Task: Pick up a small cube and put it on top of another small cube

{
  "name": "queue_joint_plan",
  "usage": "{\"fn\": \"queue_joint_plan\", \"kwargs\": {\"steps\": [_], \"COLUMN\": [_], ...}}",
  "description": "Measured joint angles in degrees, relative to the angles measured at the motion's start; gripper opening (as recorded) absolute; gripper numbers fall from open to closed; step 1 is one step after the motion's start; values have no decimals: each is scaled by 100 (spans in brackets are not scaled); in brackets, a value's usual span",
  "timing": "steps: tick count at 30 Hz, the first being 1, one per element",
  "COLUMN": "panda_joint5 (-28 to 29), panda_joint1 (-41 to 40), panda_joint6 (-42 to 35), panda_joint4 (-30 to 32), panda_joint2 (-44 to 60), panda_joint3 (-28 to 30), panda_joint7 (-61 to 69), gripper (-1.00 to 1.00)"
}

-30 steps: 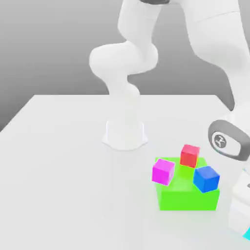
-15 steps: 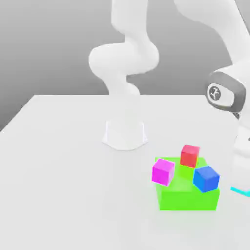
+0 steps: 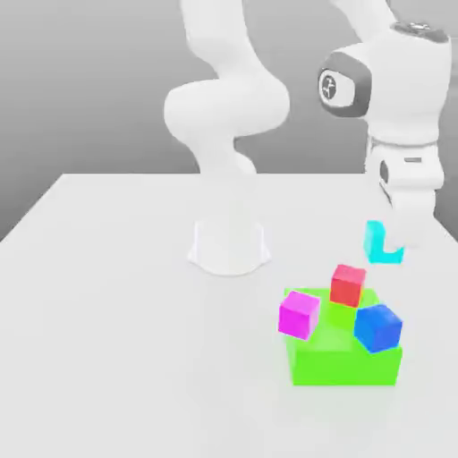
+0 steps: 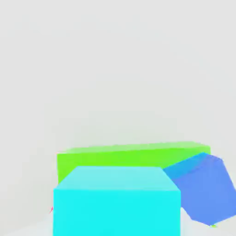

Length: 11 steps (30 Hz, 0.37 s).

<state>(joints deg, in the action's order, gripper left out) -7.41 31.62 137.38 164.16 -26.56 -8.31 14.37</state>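
we count one cyan cube [image 3: 384, 243] clamped in our gripper [image 3: 394, 246], aloft; one red cube [image 3: 347, 284], one magenta cube [image 3: 299, 315], one blue cube [image 3: 377, 327] on one green block [image 3: 344, 362].

- The small cube [image 3: 383, 243] is plain cyan, a light turquoise, with flat unmarked faces.
- In the exterior view it hangs in the air, clear of the table [image 3: 116, 304], partly hidden behind the white gripper [image 3: 402, 240] that grips it.
- It sits above and toward the exterior view's right of the red cube [image 3: 347, 284], apart from it.
- In the hand view the cyan cube [image 4: 116, 203] looms close, level and square-on, with the blue cube [image 4: 205, 193] and the large green block [image 4: 129, 154] beyond it.
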Motion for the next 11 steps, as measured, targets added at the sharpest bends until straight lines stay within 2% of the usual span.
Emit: {"fn": "queue_joint_plan", "kwargs": {"steps": [3, 8, 9, 11], "panda_joint5": [102, 120, 123, 123], "panda_joint1": [82, 67, 59, 59], "panda_joint6": [49, 1168, 1349, 1349], "panda_joint4": [370, 634, 667, 666], "panda_joint2": [-337, 516, 665, 665], "panda_joint3": [32, -31, -43, -43], "panda_joint7": [368, 417, 415, 415], "gripper": [-100, -100, 100, 100]}}
